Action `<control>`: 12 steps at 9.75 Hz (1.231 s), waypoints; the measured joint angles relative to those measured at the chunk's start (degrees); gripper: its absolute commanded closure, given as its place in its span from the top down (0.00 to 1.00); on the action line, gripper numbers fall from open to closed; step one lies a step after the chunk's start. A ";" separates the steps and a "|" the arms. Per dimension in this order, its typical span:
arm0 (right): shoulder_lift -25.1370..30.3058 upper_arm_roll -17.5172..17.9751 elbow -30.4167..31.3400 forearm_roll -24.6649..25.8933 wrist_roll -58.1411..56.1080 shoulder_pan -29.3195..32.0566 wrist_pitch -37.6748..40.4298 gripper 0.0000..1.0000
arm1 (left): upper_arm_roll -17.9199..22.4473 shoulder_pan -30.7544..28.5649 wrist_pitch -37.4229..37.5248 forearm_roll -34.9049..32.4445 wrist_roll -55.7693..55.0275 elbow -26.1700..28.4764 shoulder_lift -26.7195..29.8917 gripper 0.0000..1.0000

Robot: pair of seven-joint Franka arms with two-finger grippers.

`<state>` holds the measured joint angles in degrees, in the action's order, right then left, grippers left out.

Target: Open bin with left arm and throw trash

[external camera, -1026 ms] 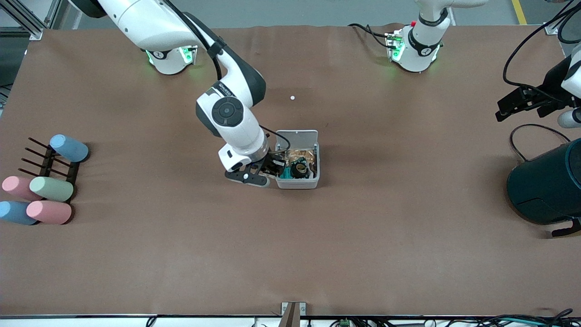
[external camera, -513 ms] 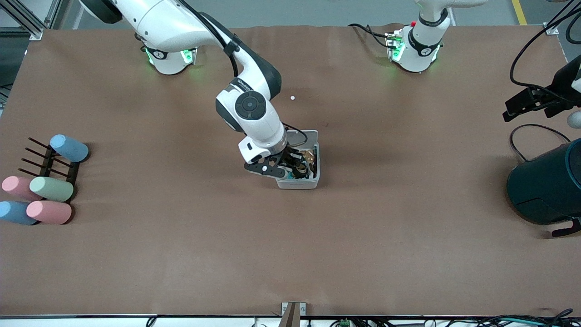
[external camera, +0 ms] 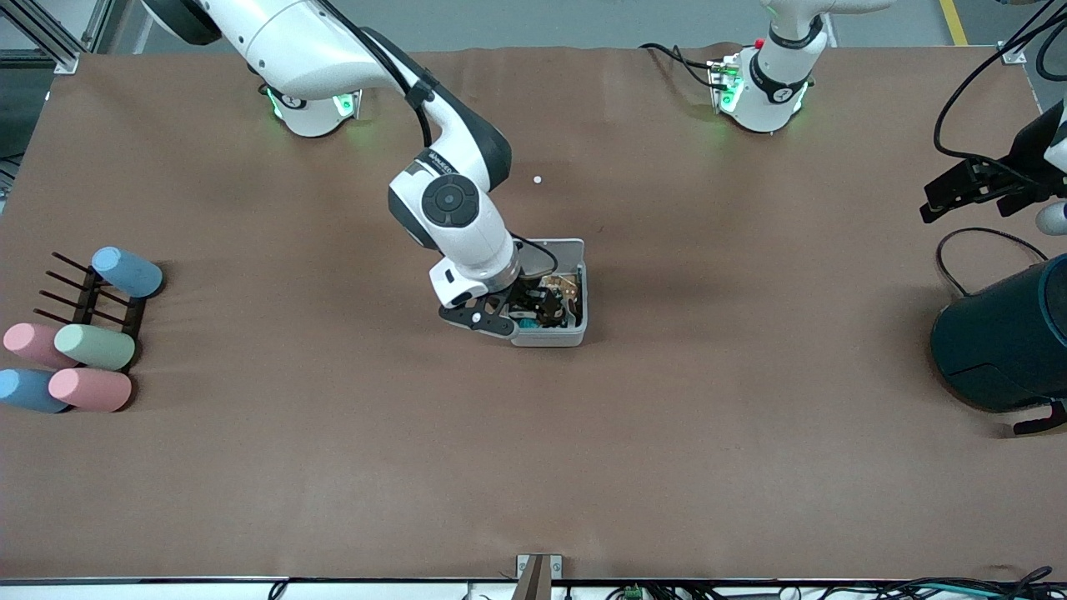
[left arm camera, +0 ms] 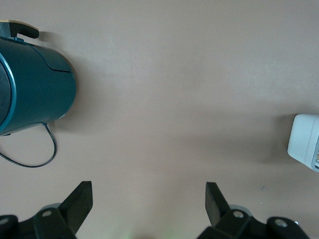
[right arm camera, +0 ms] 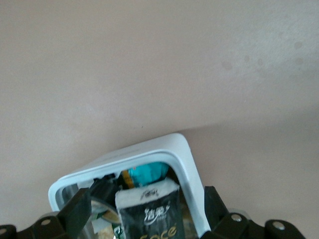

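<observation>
Two claws, right claw [external camera: 533,307] over open bin [external camera: 575,333]

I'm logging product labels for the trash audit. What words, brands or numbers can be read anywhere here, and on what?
Black packet in the open bin, below the right gripper: white Chinese characters over gold lettering, too blurred to read surely.
Right arm's wrist link: a small dark brand mark, too small to read.
Nothing else carries text.

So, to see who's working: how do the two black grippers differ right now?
The right gripper is above the small white-grey square plastic bin, open over a black printed packet; the left gripper waits aloft, open and empty, beside the large dark teal round container. Both are black, two-fingered and open.
</observation>
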<state>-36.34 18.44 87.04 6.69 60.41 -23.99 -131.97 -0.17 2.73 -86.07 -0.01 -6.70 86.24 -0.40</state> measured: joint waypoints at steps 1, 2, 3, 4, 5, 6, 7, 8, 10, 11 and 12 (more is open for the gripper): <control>0.00 -0.18 -0.10 0.03 -4.11 1.49 0.25 1.00 | -0.03 0.00 0.00 0.00 0.87 -0.06 0.00 1.00; -0.06 -0.32 -0.08 0.03 -9.62 3.63 0.58 1.00 | -0.03 -0.02 0.00 0.00 2.93 -0.18 0.00 1.00; -0.13 -0.47 -0.08 0.03 -15.20 6.08 1.55 1.00 | -0.06 -0.03 0.00 0.00 4.07 -0.22 0.00 1.00; -0.14 -0.59 -0.10 0.04 -20.80 8.83 3.62 1.00 | -0.20 0.00 0.00 0.00 4.19 -0.26 0.00 1.00; -0.11 -0.66 -0.17 0.05 -26.63 11.97 6.65 1.00 | -0.32 0.02 0.00 0.00 4.01 -0.29 0.00 1.00; 0.03 -0.67 -0.43 0.06 -32.36 15.16 10.23 1.00 | -0.40 0.03 -0.06 0.00 3.80 -0.45 -0.01 1.00; 0.32 -0.65 -0.82 0.06 -37.67 18.30 13.13 1.00 | -0.49 0.09 -0.25 0.00 3.62 -1.13 -0.01 1.00; 0.80 -0.63 -1.11 0.06 -42.85 21.39 14.61 1.00 | -0.54 0.12 -0.27 0.00 3.53 -2.28 0.01 1.00; 3.40 -1.58 -1.65 0.09 -50.42 25.80 15.97 1.00 | -0.53 -0.04 -0.20 0.00 3.50 -2.82 -0.10 1.00; 6.16 -4.59 -2.12 0.09 -51.90 25.61 18.61 1.00 | -0.52 -0.08 -0.19 0.00 3.45 -2.82 -0.30 1.00; 9.63 -8.57 -2.33 0.03 -52.44 24.19 22.72 1.00 | -0.53 -0.06 -0.19 0.00 3.43 -2.82 -0.55 1.00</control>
<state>-26.71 9.87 84.71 6.72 7.98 0.20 -109.26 -0.69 2.66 -86.26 0.00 -3.26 83.42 -0.95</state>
